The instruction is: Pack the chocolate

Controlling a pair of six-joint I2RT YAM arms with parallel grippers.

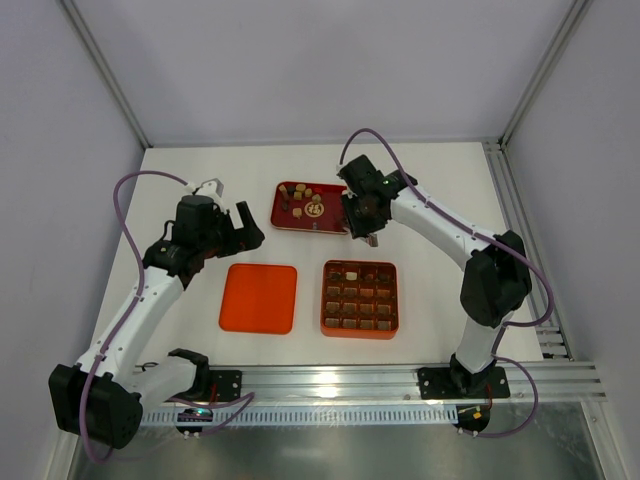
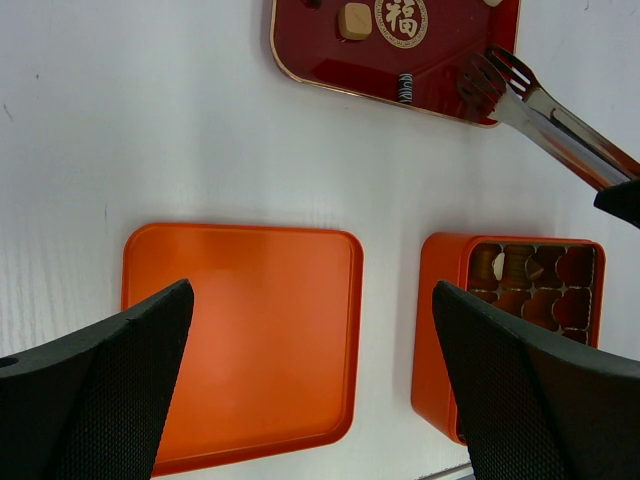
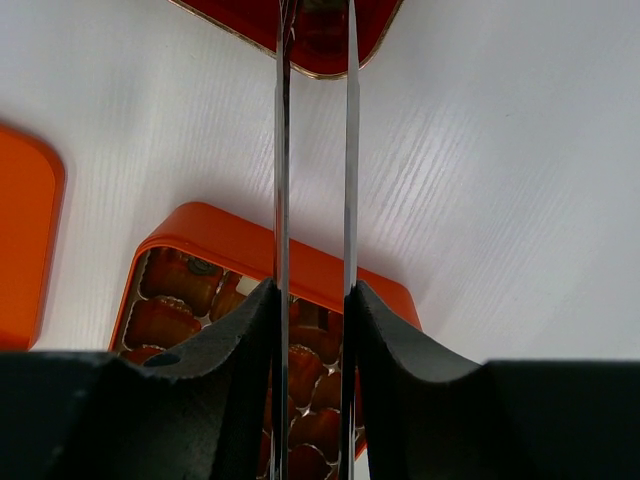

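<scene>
Loose chocolate [image 1: 300, 197] pieces lie on a red tray [image 1: 288, 222] at the back; one tan piece [image 2: 354, 20] shows in the left wrist view. The orange gridded box [image 1: 360, 298] holds several brown pieces [image 3: 180, 280]. My right gripper [image 1: 360, 214] is shut on thin metal tweezers [image 3: 283, 150] by their two arms. It hovers between box and tray, and the forked tweezer tips [image 2: 488, 75] sit over the tray's near right corner with nothing seen in them. My left gripper [image 2: 312, 330] hangs wide open above the back edge of the lid, holding nothing.
The flat orange lid [image 1: 259, 298] lies left of the box on the white table. The tray's gold rim [image 3: 330, 70] is just beyond the box. White walls enclose the table, with a metal rail along the near edge.
</scene>
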